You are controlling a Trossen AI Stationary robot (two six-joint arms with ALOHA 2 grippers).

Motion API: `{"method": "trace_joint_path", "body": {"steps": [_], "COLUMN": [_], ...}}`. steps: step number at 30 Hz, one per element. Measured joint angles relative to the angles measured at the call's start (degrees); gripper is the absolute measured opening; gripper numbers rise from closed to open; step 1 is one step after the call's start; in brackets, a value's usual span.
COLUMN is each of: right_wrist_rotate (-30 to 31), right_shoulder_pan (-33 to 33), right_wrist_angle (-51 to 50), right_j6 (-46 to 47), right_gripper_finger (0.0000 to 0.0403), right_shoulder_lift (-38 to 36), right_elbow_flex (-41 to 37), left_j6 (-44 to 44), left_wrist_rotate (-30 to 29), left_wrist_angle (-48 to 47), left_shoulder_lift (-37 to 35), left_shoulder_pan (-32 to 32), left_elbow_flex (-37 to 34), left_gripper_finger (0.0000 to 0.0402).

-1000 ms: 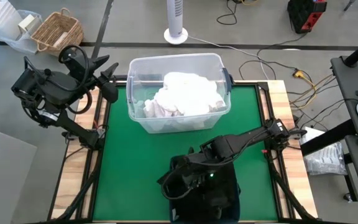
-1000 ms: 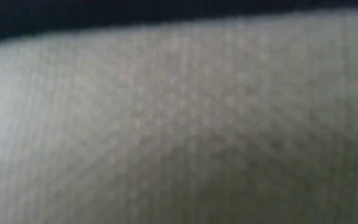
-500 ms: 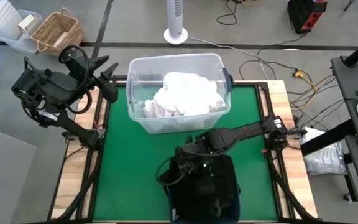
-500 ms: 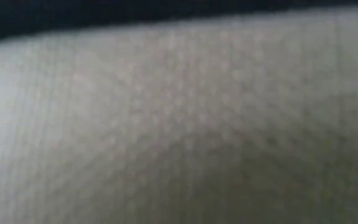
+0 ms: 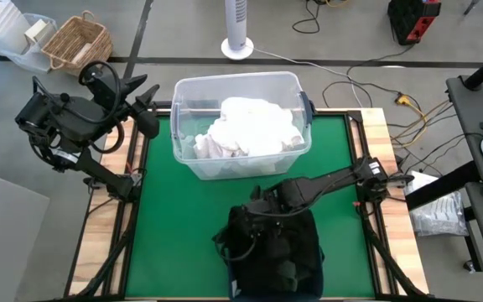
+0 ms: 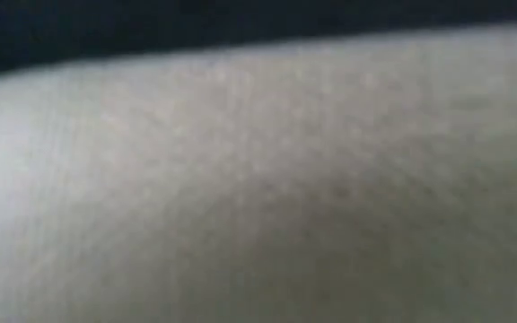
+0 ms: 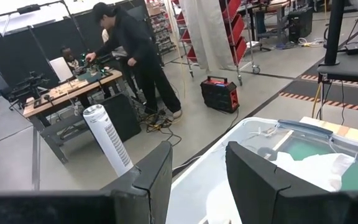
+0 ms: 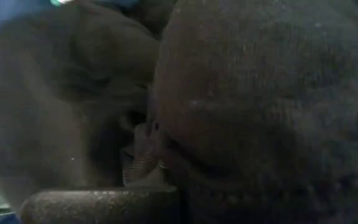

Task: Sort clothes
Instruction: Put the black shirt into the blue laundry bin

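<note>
Burying right end effector (image 5: 254, 220): dark clothes (image 5: 279, 252)

high view evenly bright | low view fully blurred | right wrist view dim, unfocused

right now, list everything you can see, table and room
tub: 1, clear, table's far middle
white clothes: a heap, in tub
dark clothes: a pile, black, table's near edge
mat: 1, green, on table
fan: 1, white, floor beyond table
basket: 1, wicker, floor at far left
person: 1, dark clothing, at a bench
left gripper: open, off table's far left corner
right gripper: at dark clothes
</note>
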Motion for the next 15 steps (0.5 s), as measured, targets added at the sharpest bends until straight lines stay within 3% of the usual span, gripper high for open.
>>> {"method": "trace_joint_path", "body": {"steps": [6,15], "right_wrist_rotate": [2.58,0.46], "right_shoulder_pan": [3.54,6.39], "right_wrist_angle": [1.47,4.66], "right_j6": [-1.06,1.32], "right_gripper_finger": [0.0012,0.0012], "right_shoulder_lift": [0.02,0.02], "right_elbow_flex": [-0.18,-0.80], "left_j6": [0.00,-0.45], "left_wrist_rotate": [-0.02,-0.07], "left_wrist_angle": [-0.51,-0.75], "left_shoulder_lift": [0.00,-0.02], "left_shoulder_pan": [0.04,0.04], "left_elbow_flex": [0.00,-0.59], "left_gripper_finger": [0.0130,0.0130]}}
